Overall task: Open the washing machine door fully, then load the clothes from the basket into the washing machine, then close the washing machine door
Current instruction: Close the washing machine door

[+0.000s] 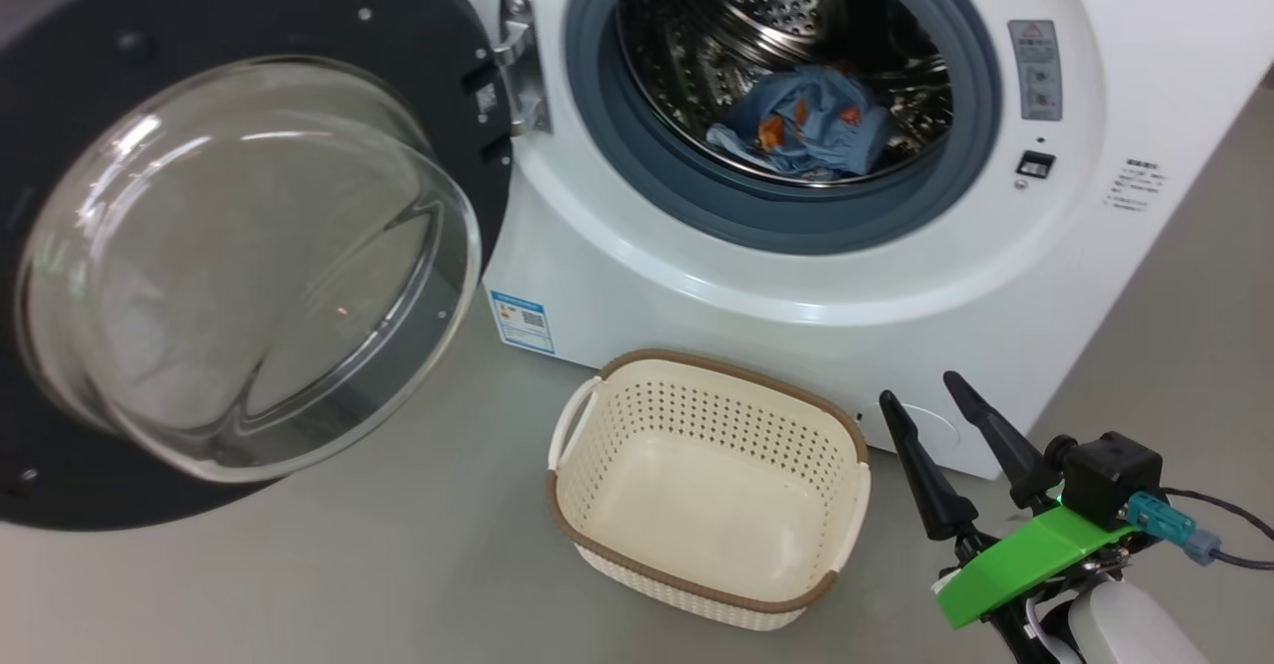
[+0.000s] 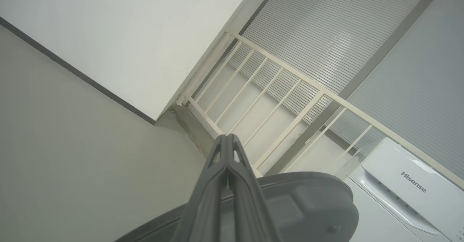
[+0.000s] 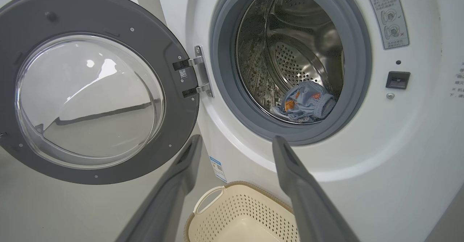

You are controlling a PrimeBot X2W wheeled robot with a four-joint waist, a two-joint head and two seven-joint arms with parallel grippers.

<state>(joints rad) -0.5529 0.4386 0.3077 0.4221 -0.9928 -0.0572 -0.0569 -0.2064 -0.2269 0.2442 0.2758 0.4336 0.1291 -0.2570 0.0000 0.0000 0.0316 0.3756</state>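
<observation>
Hanging wide open at the head frame's left, the washing machine door [image 1: 249, 266] is riding on its metal hinge [image 1: 518, 67]. It is looking stiff, heavy and glossy, so pushing the dark rim farthest from the hinge is probably beating a pinch on slippery glass. The left gripper [image 2: 227, 136] is pressing its fingers together on nothing, low in the left wrist frame, near the door's dark shell. The right gripper [image 1: 918, 387] is standing spread and empty, lower right. The clothes [image 1: 806, 126] are lying in the drum [image 1: 756, 7], upper centre; the basket [image 1: 697, 415], lower centre, is perhaps crowding the door's swing.
</observation>
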